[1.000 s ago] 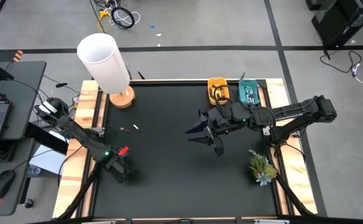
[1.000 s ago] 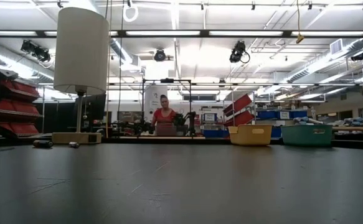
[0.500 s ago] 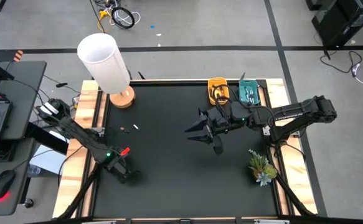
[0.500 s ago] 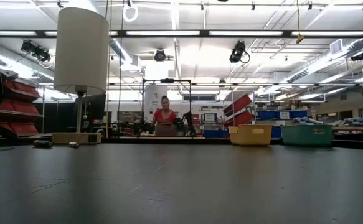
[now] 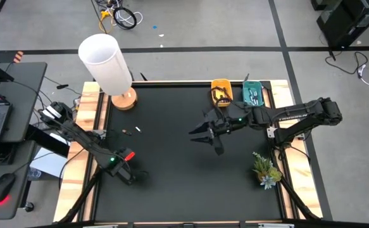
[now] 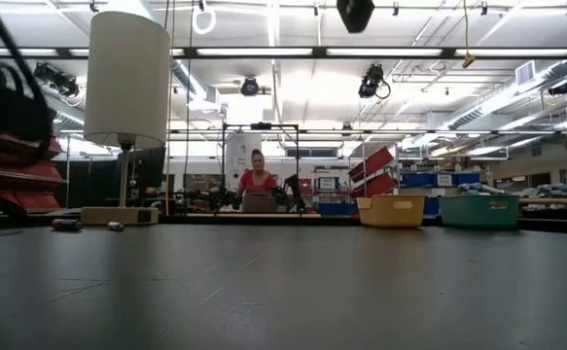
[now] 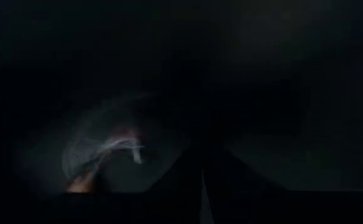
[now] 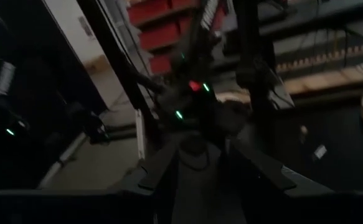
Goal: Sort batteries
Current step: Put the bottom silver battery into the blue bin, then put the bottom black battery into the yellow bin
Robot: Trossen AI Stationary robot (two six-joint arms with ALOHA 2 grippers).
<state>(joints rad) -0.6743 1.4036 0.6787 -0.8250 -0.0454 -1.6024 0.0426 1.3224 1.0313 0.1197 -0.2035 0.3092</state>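
Note:
Two small batteries [image 5: 127, 132] [image 5: 137, 129] lie on the black table top at the left, short of the lamp; the low view shows them as batteries [image 6: 66, 225] [image 6: 115, 226] beside the lamp's base. At the table's near left my left gripper [image 5: 127, 177] points down, and in its own view the left gripper [image 7: 203, 186] has its fingers together with nothing showing between them. My right gripper [image 5: 202, 134] hangs open over the table's middle, well above it, facing left. Its open fingers [image 8: 162, 168] frame the left arm. At the far right stand a yellow tray [image 5: 221, 93] and a teal tray [image 5: 254, 95].
A white lamp [image 5: 106, 62] on a wooden base stands at the far left corner. A small plant [image 5: 266, 170] sits at the near right edge. Wooden rails border the table. Beyond the table a person [image 6: 257, 185] sits in the room. Bare black table top lies between the arms.
My right gripper has tipped its fingers downward and sunk a little; a dark part of it now shows at the top of the low view. The left arm shows blurred at the left of the low view. The batteries lie where they were.

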